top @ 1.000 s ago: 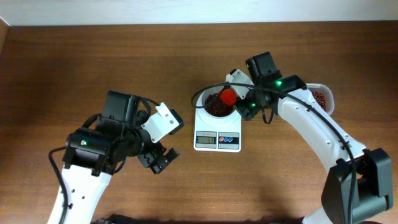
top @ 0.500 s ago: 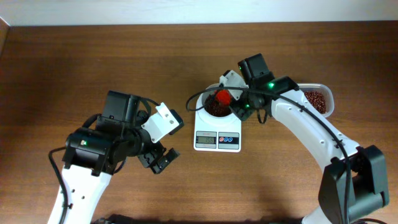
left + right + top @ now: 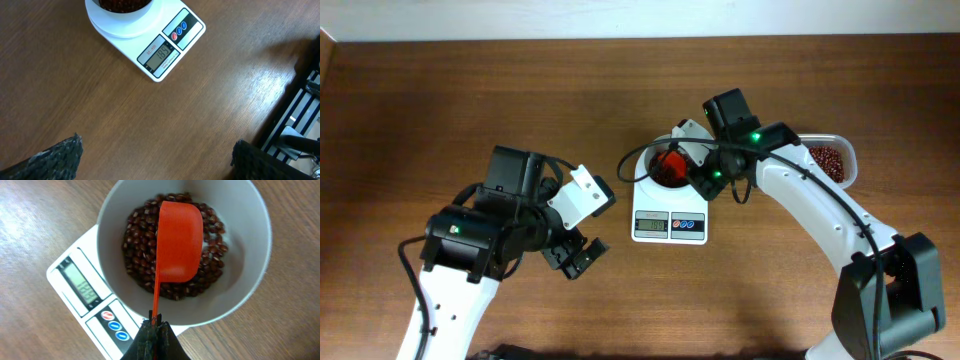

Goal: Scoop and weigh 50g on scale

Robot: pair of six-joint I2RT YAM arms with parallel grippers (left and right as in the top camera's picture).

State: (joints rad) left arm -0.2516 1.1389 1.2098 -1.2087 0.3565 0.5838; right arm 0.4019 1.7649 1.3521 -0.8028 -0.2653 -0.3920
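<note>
Left arm sits over bare desk (image 3: pixel 470 90), left fingers (image 3: pixel 55 157) spread wide with nothing between them, well left of the scale (image 3: pixel 669 215)

Scale is mid-desk with its display (image 3: pixel 161 52) and blue buttons facing the robot. The white bowl (image 3: pixel 250 240) on top has red-brown beans (image 3: pixel 137 260) covering its bottom

Right fingers (image 3: pixel 150 340) are pressed together, pinching the thin handle of the red scoop (image 3: pixel 180 240). The scoop head hangs inside the bowl just over the beans with none showing on it, so I read it as empty

Display shows a reading, but the digits are too blurry to trust

Bean tub (image 3: pixel 832 160) is far right, apart from the scale, with beans in it

Progress: scooping well under way, load already on the scale. Left to do: check the reading against 50g, add or trim beans, set the scoop down
</note>
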